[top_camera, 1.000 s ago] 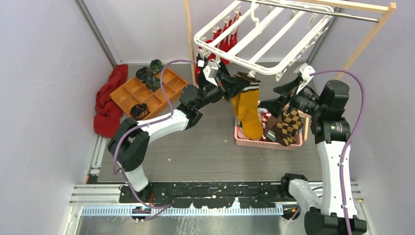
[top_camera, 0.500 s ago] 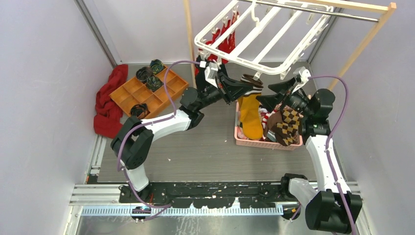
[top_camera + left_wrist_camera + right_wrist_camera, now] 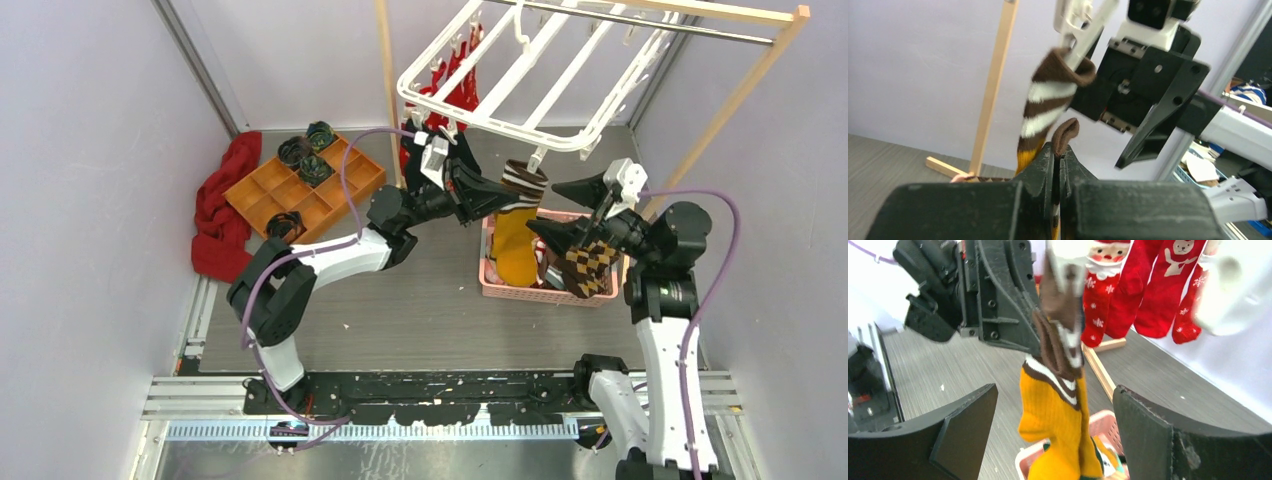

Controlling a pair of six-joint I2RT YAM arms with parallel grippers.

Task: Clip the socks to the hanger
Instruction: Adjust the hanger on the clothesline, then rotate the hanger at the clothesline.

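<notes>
"What has the left gripper got?"

"Its jaws are pressed together on a fold of brown cuff. That's the mustard sock, and the top of its cuff sits in a white clip under the hanger. It dangles over the pink basket, near the tabletop's right edge."

"And the right gripper?"

"Spread wide, a finger on either side of that sock and apart from it. Below it, an argyle sock lies on the basket."
</notes>
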